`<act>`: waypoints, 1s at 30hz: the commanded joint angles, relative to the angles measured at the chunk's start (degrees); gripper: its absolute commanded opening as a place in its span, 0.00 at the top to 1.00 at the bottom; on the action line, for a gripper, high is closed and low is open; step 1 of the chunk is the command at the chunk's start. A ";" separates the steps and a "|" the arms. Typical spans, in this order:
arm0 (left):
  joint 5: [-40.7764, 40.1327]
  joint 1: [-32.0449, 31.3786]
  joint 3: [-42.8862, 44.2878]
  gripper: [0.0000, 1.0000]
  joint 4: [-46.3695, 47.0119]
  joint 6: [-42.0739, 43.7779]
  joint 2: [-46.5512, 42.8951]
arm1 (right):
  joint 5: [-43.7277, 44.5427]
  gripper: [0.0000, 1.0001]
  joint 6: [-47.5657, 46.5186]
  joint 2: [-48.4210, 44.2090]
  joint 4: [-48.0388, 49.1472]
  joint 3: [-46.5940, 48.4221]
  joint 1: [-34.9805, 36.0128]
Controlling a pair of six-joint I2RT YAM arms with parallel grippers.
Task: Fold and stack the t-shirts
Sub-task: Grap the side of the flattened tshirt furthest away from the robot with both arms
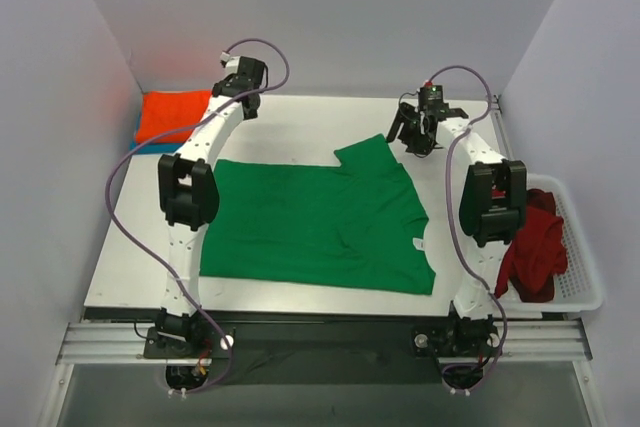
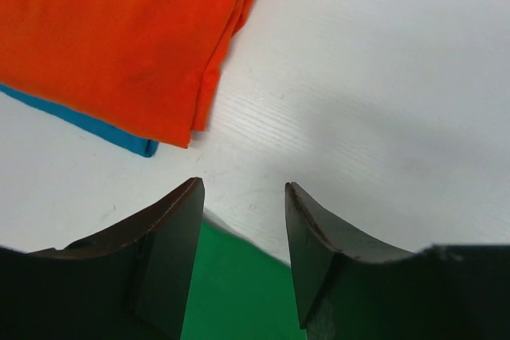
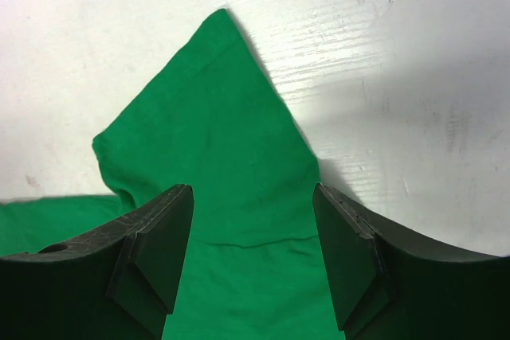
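Observation:
A bright green t-shirt lies spread flat in the middle of the table, one sleeve pointing to the far right. My right gripper is open just above that sleeve, its jaws straddling the cloth without holding it. My left gripper is open and empty near the shirt's far left corner, over bare table. A folded orange t-shirt lies on a teal-blue one at the far left; both also show in the left wrist view. Dark red t-shirts hang in a basket.
A white plastic basket stands at the table's right edge, dark red cloth draped over its near left rim. Grey walls close in the table on the left, right and back. The table is white.

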 commanded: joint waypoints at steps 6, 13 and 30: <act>-5.78 1.07 3.51 0.49 -9.41 0.68 5.71 | -1.61 0.38 -1.65 4.80 -0.14 5.82 0.42; -3.58 2.21 3.34 0.50 -12.58 -1.16 8.43 | -2.49 0.38 -1.65 7.18 -0.22 7.58 0.07; 2.75 4.50 -7.56 0.50 -8.18 -3.01 5.45 | -3.28 0.38 -2.44 9.64 -0.31 10.48 -1.16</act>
